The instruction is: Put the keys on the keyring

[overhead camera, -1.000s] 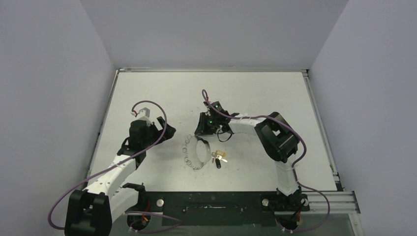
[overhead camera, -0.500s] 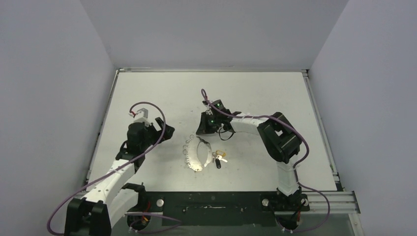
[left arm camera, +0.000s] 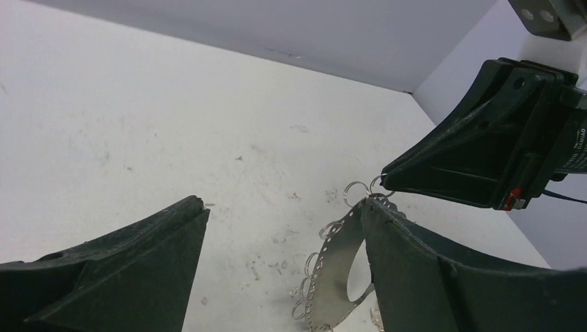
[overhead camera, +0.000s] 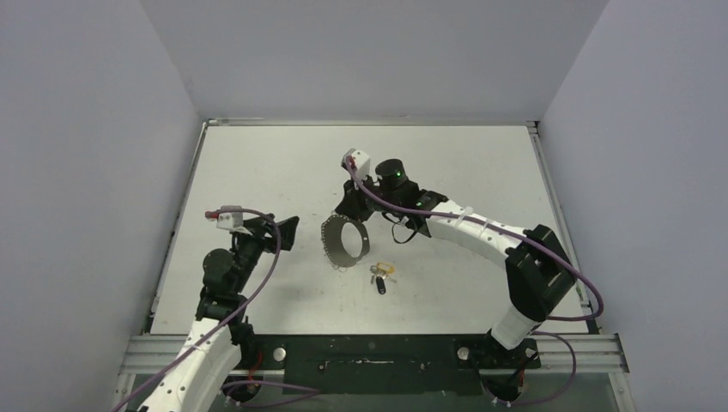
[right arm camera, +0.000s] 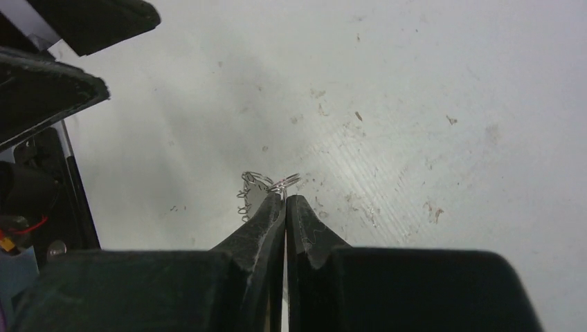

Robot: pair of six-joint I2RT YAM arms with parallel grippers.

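The right gripper (right arm camera: 285, 197), pinched shut on the top edge of the keyring (overhead camera: 345, 240), held the silvery band upright near the open left gripper (left arm camera: 284, 206), whose camera showed small rings fringing it, while only the overhead view caught the keys (overhead camera: 380, 276) lying on the table (overhead camera: 481, 154) nearby.

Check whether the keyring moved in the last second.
Yes. The keyring, pinched by the right gripper, now stands on edge, farther from the keys, which stayed put.
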